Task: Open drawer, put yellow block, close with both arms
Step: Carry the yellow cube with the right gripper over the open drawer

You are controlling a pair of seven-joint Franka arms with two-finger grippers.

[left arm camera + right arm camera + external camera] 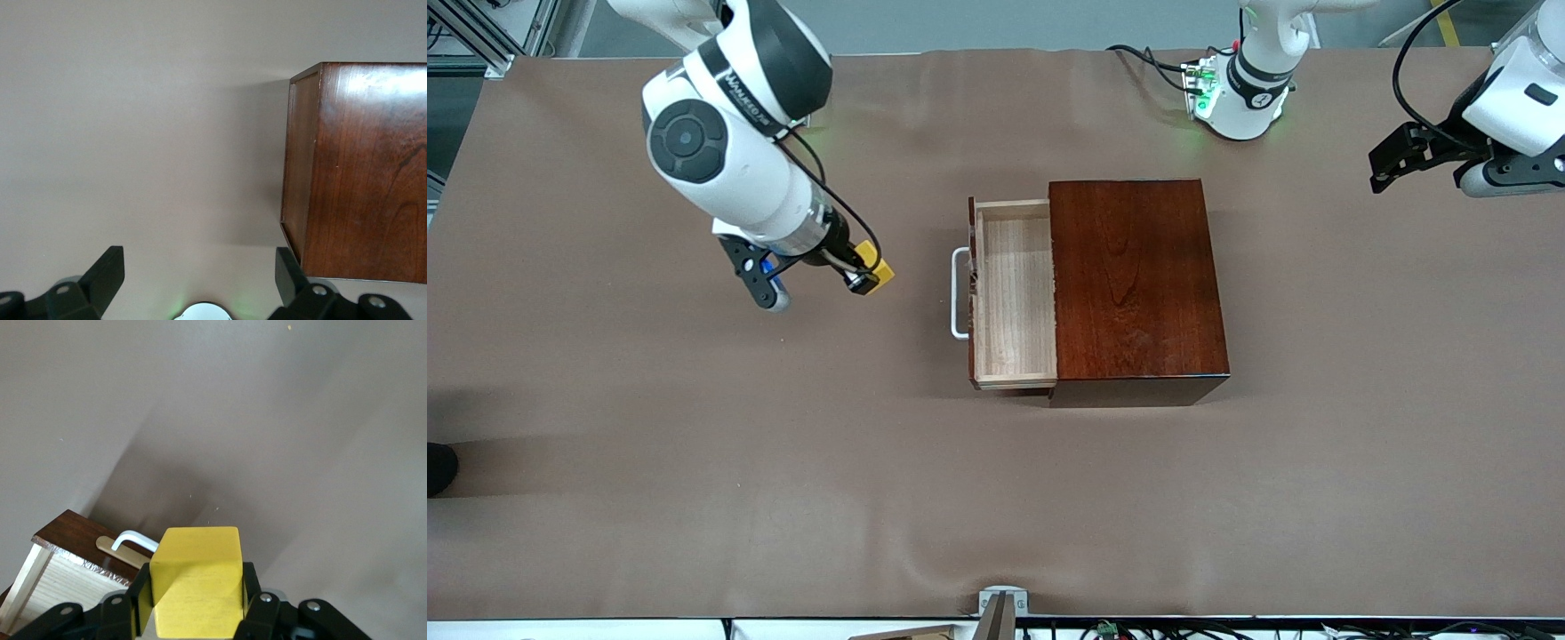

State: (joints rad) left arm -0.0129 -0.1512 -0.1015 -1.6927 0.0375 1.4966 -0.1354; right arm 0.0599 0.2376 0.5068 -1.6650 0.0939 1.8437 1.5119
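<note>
The glossy reddish-brown box (pixel 1134 284) stands mid-table with its pale-wood drawer (pixel 1014 293) pulled out and empty, white handle (pixel 959 293) toward the right arm's end. My right gripper (pixel 869 271) is shut on the yellow block (pixel 879 269), held above the cloth beside the drawer's handle. In the right wrist view the block (pixel 195 577) sits between the fingers, with the drawer (pixel 60 583) and handle (pixel 137 539) past it. My left gripper (pixel 1392 164) is open and empty, waiting over the left arm's end of the table. In its wrist view (pixel 200 273) the box (pixel 360 167) shows.
Brown cloth (pixel 694 462) covers the table. The left arm's base (pixel 1240 98) with green lights and cables stands by the table's edge farthest from the front camera. A small clamp (pixel 1000 604) sits at the table's edge nearest to the front camera.
</note>
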